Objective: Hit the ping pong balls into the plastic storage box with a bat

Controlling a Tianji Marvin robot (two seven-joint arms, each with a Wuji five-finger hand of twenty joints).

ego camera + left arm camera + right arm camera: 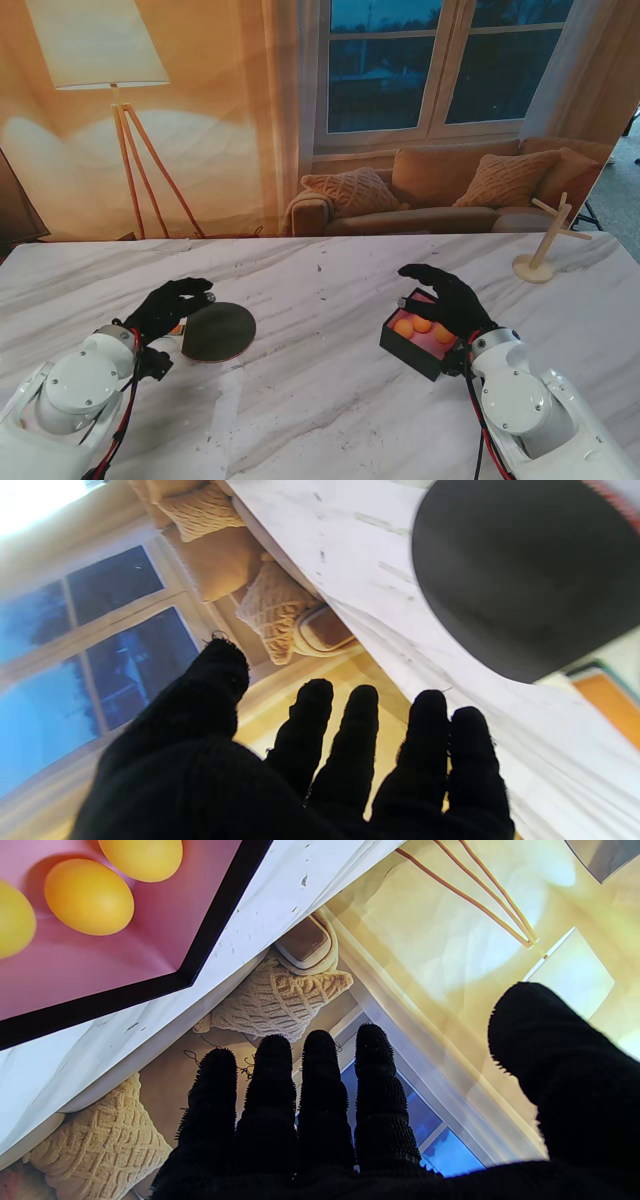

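My left hand [168,305] spread loose over the bat [218,331] lying flat, fingers [350,740] apart, grasping nothing — my right hand [446,298] likewise splayed above the box [420,340], three balls [421,326] inside.

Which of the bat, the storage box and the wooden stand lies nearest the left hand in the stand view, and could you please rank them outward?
From the left hand:
1. The bat, flat on the table right beside the hand, toward the table's middle.
2. The storage box, across on the right side, under the right hand.
3. The wooden stand, at the far right edge.
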